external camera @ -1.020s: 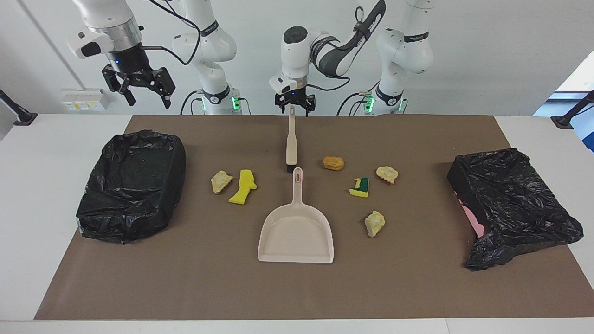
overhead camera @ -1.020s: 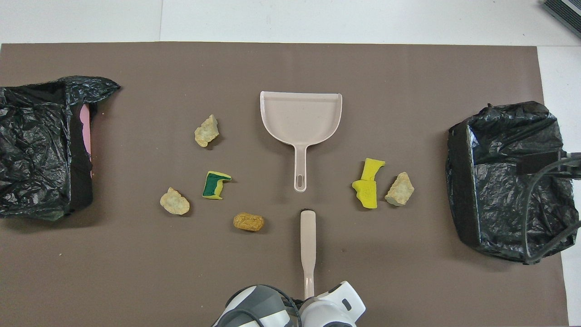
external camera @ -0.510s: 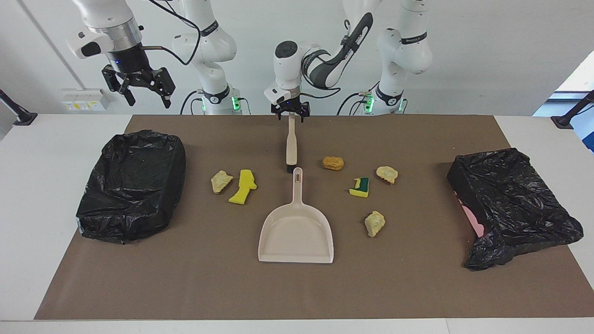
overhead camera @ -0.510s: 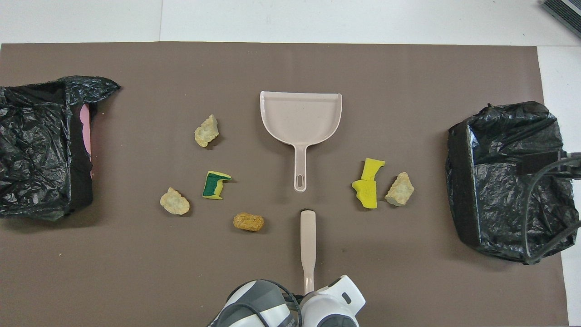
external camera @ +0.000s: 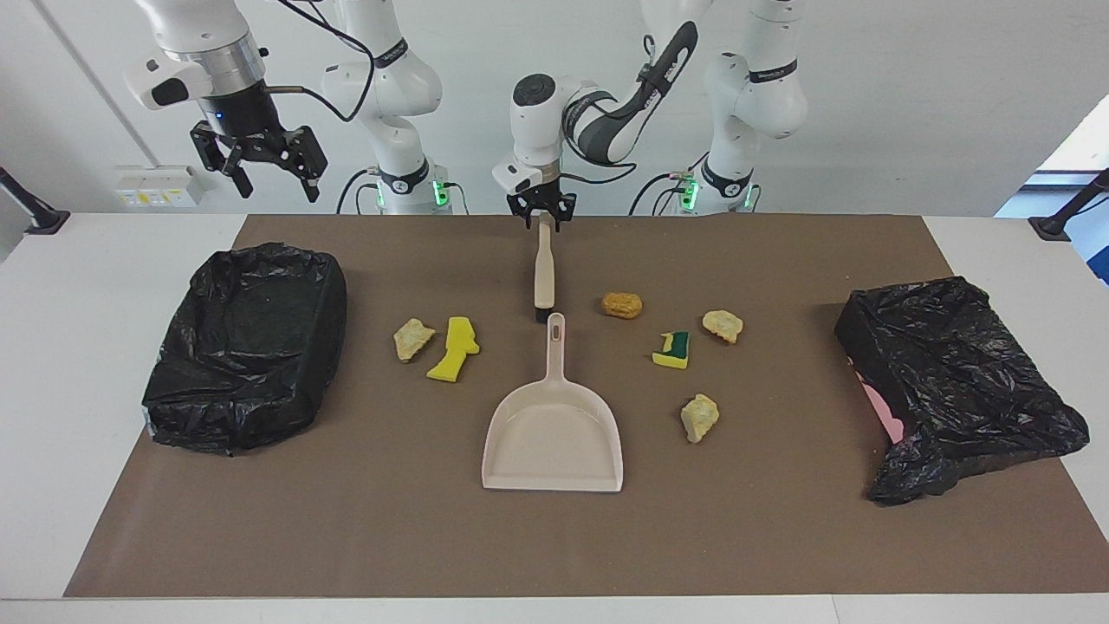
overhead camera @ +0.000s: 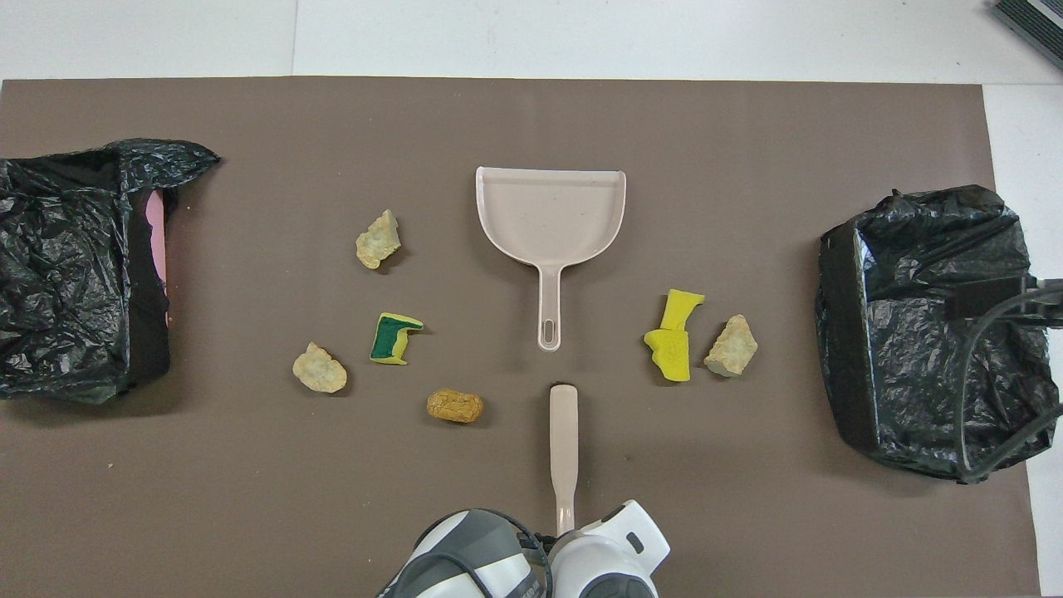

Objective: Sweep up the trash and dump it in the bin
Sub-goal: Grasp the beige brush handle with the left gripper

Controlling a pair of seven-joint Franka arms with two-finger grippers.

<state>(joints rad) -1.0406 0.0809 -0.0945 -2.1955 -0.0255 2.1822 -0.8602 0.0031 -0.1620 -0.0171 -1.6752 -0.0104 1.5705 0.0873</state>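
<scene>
Trash lies on the brown mat: a pale chunk and a yellow sponge piece toward the right arm's end. A golden-brown lump, a green-backed sponge and two pale chunks lie toward the left arm's end. The beige dustpan lies mid-mat, with the beige brush nearer to the robots. My left gripper is closing, low at the end of the brush's handle, one finger on each side. My right gripper is open, high over the black-lined bin.
A second black-lined bin with a pink edge showing stands at the left arm's end of the mat. The brown mat covers most of the white table. The left arm's wrist covers the handle's end in the overhead view.
My left gripper has come down and turned onto the end of the brush's handle. The brush, dustpan, trash and right arm have not moved.
</scene>
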